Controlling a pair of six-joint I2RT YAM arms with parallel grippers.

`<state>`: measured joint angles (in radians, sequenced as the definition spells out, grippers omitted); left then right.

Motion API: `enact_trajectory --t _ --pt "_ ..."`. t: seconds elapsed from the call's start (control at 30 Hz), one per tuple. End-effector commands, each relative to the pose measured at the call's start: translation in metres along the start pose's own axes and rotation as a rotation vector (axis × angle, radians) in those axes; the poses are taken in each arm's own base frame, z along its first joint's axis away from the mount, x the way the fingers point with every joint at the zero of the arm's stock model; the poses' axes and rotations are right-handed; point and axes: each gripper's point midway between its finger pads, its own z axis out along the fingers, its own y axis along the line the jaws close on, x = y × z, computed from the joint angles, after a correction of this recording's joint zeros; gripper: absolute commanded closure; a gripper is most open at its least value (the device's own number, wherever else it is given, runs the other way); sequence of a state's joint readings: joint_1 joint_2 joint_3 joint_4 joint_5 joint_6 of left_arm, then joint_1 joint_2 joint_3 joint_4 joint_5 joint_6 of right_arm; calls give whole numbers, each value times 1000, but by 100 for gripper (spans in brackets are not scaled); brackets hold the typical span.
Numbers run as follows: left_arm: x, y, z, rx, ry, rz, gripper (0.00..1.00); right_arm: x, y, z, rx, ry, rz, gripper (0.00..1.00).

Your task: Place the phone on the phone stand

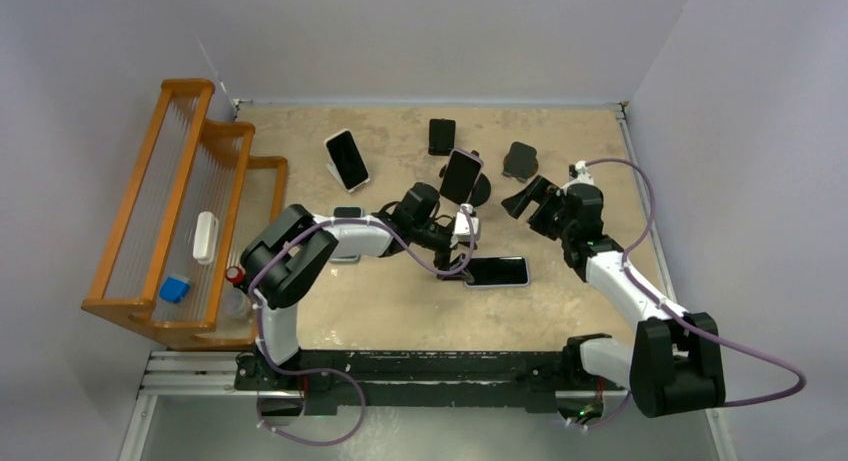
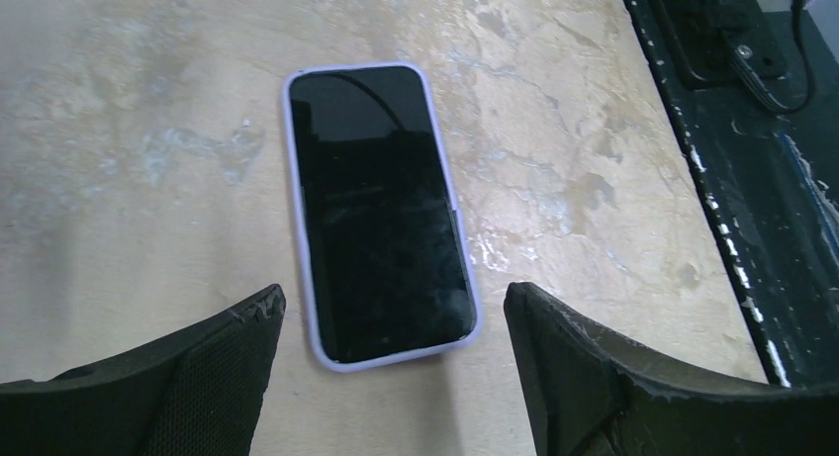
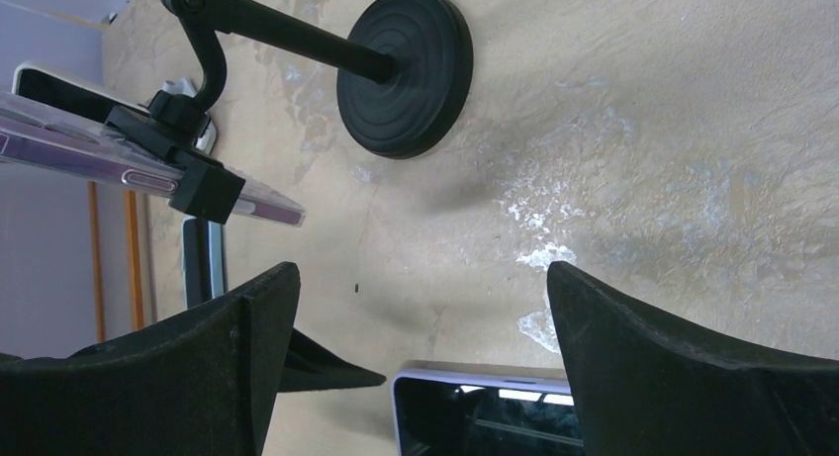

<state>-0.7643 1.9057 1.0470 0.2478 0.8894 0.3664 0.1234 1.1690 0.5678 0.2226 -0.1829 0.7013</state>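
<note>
The sandy table fills the overhead view, with a wooden rack along its 9 o'clock edge. Both arms reach inward. A black round-based stand near the centre clamps a second phone. A third phone is propped at 11 o'clock. Two small black stands sit toward 12 and 1 o'clock.

The lilac-cased phone lies flat and screen up at about 4 o'clock from the table's centre, on no stand. The left gripper hangs over its near end, fingers spread wide to either side and not touching it. The right gripper, at 2 o'clock, is also spread and holds nothing.
</note>
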Motion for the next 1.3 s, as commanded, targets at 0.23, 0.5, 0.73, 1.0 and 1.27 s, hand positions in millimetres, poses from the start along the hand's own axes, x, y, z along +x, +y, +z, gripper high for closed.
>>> enact_trajectory --t 0.23,0.5,0.73,1.0,1.27 --pt "17 -3 27 -83 51 42 19 -3 3 -4 -22 -12 -40 3" --pt "35 22 24 -230 116 41 19 -1 2 -2 -22 -3 -45 3" --pt "40 23 25 -249 110 23 19 2 0 1 -23 9 -48 3" --pt "19 29 9 -346 29 109 18 6 0 5 -34 27 -48 2" --pt "14 31 2 -390 -7 140 17 11 0 7 -47 47 -50 3"
